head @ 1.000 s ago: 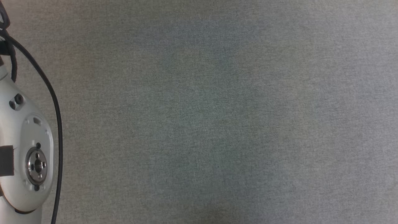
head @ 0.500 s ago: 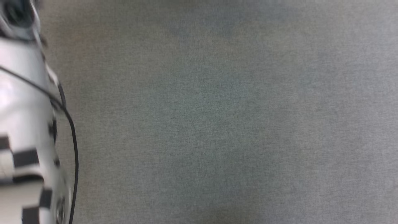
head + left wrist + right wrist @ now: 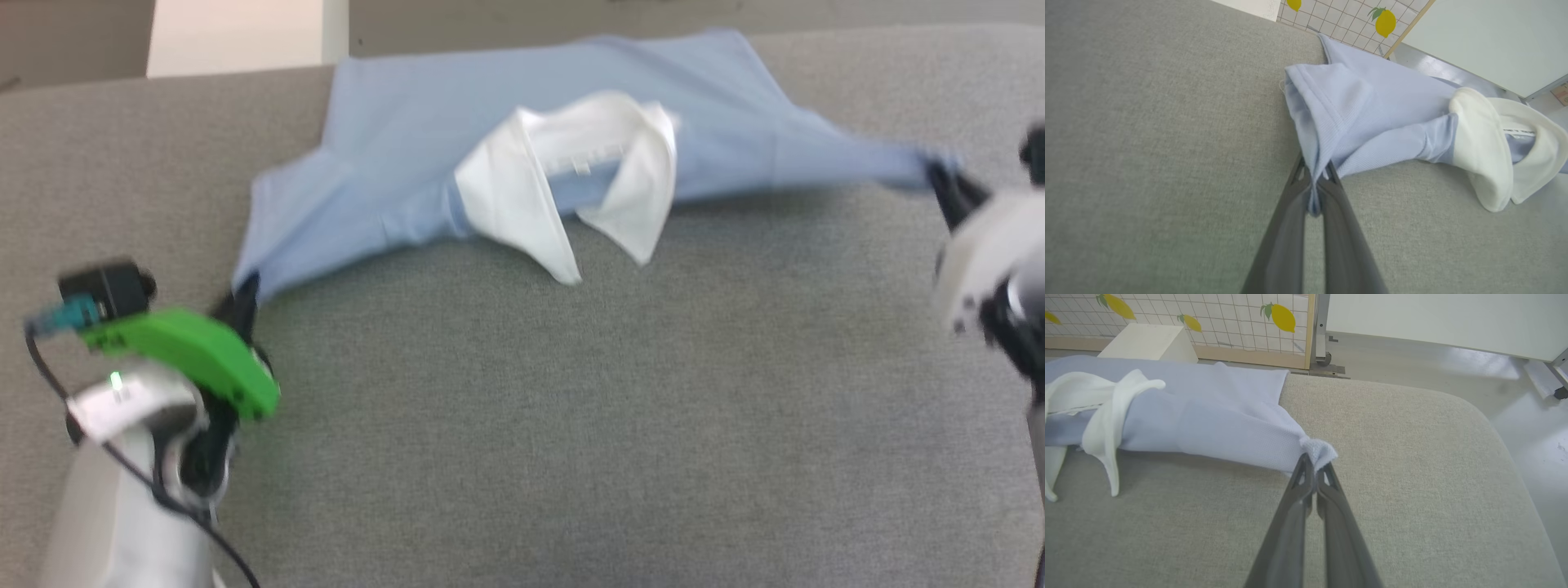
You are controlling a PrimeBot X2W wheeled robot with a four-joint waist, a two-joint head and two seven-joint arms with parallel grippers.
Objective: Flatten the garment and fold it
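- The garment [image 3: 424,139], a light blue shirt, lies spread over the far half of the grey padded surface [image 3: 571,425]. In your head view it runs from 9 o'clock through 12 to 3 o'clock, and its far edge reaches the back of the surface.
- Its white collar [image 3: 563,188] sits near the centre, with both points turned toward 6 o'clock.
- Your left gripper [image 3: 245,290], at 8 o'clock, is clenched on the garment's left corner. The left wrist view shows blue knit bunched between the two fingers [image 3: 1286,245].
- Your right gripper [image 3: 940,175], at 3 o'clock, is clamped on the opposite sleeve end, which is drawn out to a point.
- Behind the surface, toward 12 o'clock in the right wrist view, stand a lemon-printed grid panel [image 3: 1229,322] and a white box [image 3: 1147,343], with pale floor [image 3: 1433,363] to their right.
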